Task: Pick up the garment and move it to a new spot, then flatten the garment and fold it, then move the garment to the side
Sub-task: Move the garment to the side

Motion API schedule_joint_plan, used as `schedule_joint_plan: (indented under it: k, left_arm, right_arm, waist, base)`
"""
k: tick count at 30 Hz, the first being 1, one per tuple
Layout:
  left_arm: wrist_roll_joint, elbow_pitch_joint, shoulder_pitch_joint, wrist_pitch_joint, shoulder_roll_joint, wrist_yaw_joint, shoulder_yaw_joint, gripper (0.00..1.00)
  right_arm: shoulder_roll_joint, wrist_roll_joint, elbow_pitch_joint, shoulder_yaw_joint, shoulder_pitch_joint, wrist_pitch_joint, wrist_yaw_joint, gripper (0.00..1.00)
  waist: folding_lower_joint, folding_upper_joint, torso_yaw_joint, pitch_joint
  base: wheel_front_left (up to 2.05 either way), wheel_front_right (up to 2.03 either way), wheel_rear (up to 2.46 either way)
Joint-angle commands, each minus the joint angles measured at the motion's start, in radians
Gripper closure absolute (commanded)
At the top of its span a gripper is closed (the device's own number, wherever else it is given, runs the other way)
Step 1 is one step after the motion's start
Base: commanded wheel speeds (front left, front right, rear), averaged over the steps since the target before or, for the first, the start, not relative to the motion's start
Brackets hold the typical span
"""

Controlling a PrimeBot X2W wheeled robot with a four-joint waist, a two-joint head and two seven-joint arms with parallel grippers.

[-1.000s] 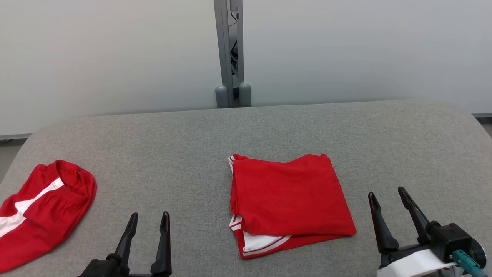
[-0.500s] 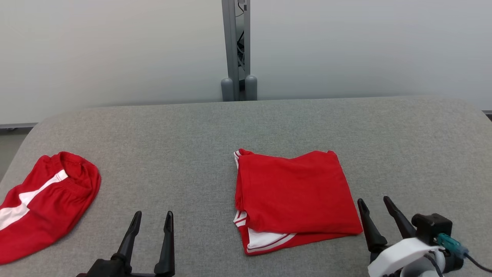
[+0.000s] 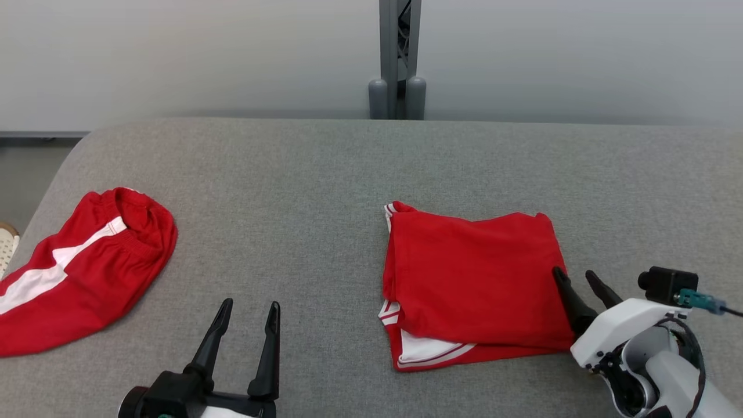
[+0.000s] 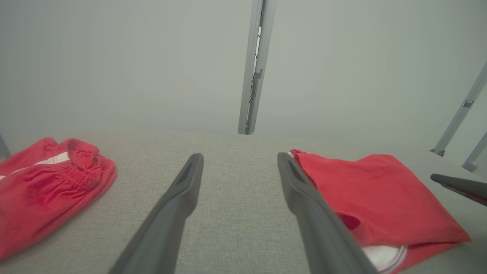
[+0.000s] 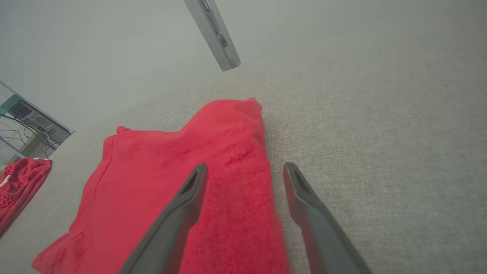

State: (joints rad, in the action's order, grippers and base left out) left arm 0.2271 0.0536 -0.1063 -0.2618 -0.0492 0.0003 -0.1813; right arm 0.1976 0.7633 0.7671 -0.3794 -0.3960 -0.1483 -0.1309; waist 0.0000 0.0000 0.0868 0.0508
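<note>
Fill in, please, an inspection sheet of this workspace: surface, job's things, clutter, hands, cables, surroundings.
Surface: grey fabric-covered table, rounded far corners.
Job's things: folded red garment lying right of centre, white trim showing at its near left corner.
Clutter: second red garment, white-striped, unfolded, at the table's left edge.
Hands: left hand open over bare table, holding nothing; right hand open, fingers astride the folded garment's right edge; contact cannot be told.
Cables: teal-plug cable at the right wrist; wires inside the grey post.
Surroundings: pale wall behind the table.
</note>
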Motion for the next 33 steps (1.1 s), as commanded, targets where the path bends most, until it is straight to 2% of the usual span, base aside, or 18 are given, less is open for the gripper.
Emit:
schedule_joint_plan:
  k: [1,11,12,13,15,16,17,20,26,33]
  left_arm:
    - [-0.008,-0.001,0.025,-0.004,-0.003,-0.005,-0.001,0.00]
    - [-0.017,0.004,0.074,-0.004,-0.003,-0.012,-0.005,0.00]
    - [-0.018,0.004,0.077,-0.004,-0.003,-0.012,-0.005,0.00]
    - [-0.018,0.005,0.079,-0.004,-0.003,-0.011,-0.005,0.00]
    - [-0.018,0.006,0.082,-0.004,-0.003,-0.011,-0.004,0.00]
    - [-0.018,0.006,0.082,-0.004,-0.003,-0.011,-0.004,0.00]
    - [-0.020,0.007,0.083,-0.004,-0.003,-0.012,-0.004,0.00]
    - [-0.026,0.007,0.086,-0.004,-0.003,-0.014,-0.002,0.00]
    - [-0.037,-0.001,0.085,-0.004,-0.003,-0.018,0.001,0.00]
    - [-0.064,-0.013,0.102,-0.004,-0.003,-0.035,0.013,0.00]
  right_arm:
    - [0.018,0.022,0.014,-0.010,-0.021,-0.002,0.000,0.00]
    - [0.059,0.136,0.090,-0.122,-0.111,0.014,0.000,0.00]
    - [0.062,0.146,0.088,-0.138,-0.116,0.013,0.000,0.05]
    - [0.065,0.154,0.086,-0.151,-0.120,0.009,0.000,0.47]
    - [0.076,0.163,0.082,-0.175,-0.131,-0.013,0.000,0.83]
    - [0.076,0.163,0.082,-0.175,-0.131,-0.013,0.000,0.83]
    - [0.081,0.167,0.082,-0.185,-0.135,-0.027,0.000,0.98]
    - [0.103,0.155,0.103,-0.221,-0.156,-0.079,0.000,1.00]
    - [0.118,0.113,0.113,-0.226,-0.201,-0.117,0.000,1.00]
    - [0.107,-0.036,0.042,-0.091,-0.224,-0.118,0.000,1.00]
  waist:
    - [0.0000,0.0000,0.023,0.029]
    - [0.0000,0.0000,0.051,0.104]
    - [0.0000,0.0000,0.050,0.107]
    - [0.0000,0.0000,0.048,0.110]
    - [0.0000,0.0000,0.043,0.114]
    - [0.0000,0.0000,0.043,0.114]
    - [0.0000,0.0000,0.041,0.115]
    - [0.0000,0.0000,0.025,0.113]
    - [0.0000,0.0000,-0.022,0.118]
    - [0.0000,0.0000,-0.109,0.141]
  base:
    - [0.00,0.00,0.00]
    - [0.00,0.00,0.00]
    - [0.00,0.00,0.00]
    - [0.00,0.00,0.00]
    - [0.00,0.00,0.00]
    - [0.00,0.00,0.00]
    - [0.00,0.00,0.00]
    - [0.00,0.00,0.00]
    - [0.00,0.00,0.00]
    - [0.00,0.00,0.00]
